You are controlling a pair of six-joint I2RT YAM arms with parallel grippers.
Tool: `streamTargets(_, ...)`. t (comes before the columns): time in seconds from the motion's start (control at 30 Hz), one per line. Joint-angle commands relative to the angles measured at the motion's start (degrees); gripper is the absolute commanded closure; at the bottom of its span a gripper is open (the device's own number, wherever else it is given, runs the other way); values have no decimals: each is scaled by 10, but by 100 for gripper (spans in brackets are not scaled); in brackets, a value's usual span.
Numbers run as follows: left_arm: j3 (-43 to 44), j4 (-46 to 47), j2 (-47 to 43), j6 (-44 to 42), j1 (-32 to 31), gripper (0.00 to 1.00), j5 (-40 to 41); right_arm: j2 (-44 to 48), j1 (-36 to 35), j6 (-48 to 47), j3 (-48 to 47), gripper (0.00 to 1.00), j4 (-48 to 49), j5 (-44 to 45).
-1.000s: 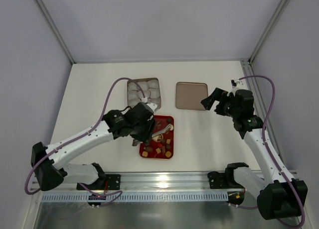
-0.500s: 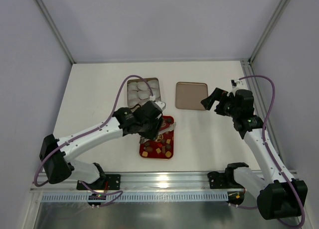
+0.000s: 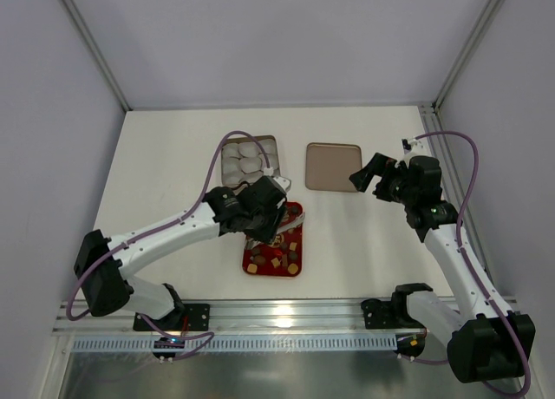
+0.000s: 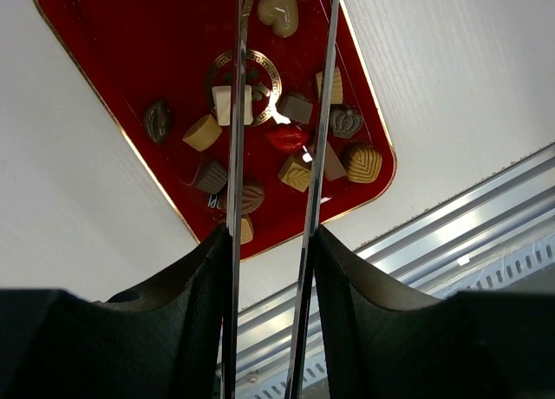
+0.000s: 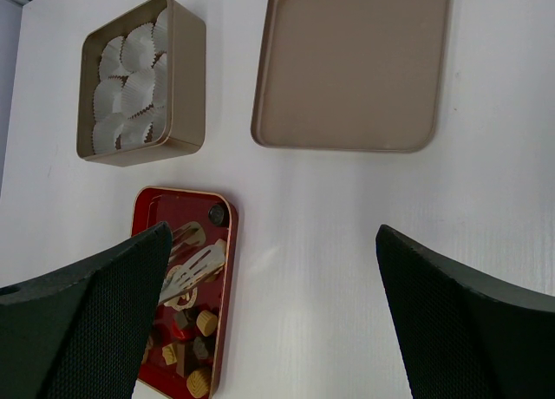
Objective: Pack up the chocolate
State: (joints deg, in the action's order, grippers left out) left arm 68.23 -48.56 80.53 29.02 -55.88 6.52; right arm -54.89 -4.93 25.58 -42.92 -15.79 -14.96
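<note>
1. The left hand (image 4: pixel 270 239) is partly closed on a pair of thin metal tongs (image 4: pixel 237 139). The two blades lie against the inner faces of its black fingers (image 4: pixel 173 312) and reach forward over the red tray (image 4: pixel 130 52).
2. The tongs' tips pass out of the top of the left wrist view, so I cannot tell whether they pinch a piece.
3. The chocolate (image 4: pixel 201 132) lies in the red tray as small pieces in tan, mid-brown and dark brown. Among them are a pale heart (image 4: pixel 279 11), a ribbed shell (image 4: pixel 362 163) and one red lip-shaped piece (image 4: pixel 286 139).
4. Most pieces bunch in the tray's near half, around and below a gold emblem (image 4: pixel 269 69) printed at its centre.
5. One dark round piece (image 5: pixel 215 212) sits alone in the tray's far right corner.
6. The tray rests flat on the white worktop (image 5: pixel 329 243), left of the middle, between the tin (image 5: pixel 192 78) and the worktop's near edge. A strip of bare worktop separates it from the tin.
7. The tin is square, golden-brown and open, and it is filled with white crinkled paper cups (image 5: pixel 130 78). It stands closer to the worktop's far edge than to its near edge.
8. The lid (image 5: pixel 351 65) lies flat on the worktop to the tin's right, near it but not touching.
9. The right hand (image 5: pixel 273 234) is spread wide and holds nothing. It hangs in the air over the right part of the worktop, by the lid's right edge, and touches nothing.
</note>
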Motion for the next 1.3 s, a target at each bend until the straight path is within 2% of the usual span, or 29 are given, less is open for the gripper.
streamTargets(0.0,16,29,3,-11,-4,59,9,10,-3,-8,-13,0,5,5)
streamTargets(1.27,-4,28,20,-19,-4,65,9,5,-3,-9,-9,0,8,4)
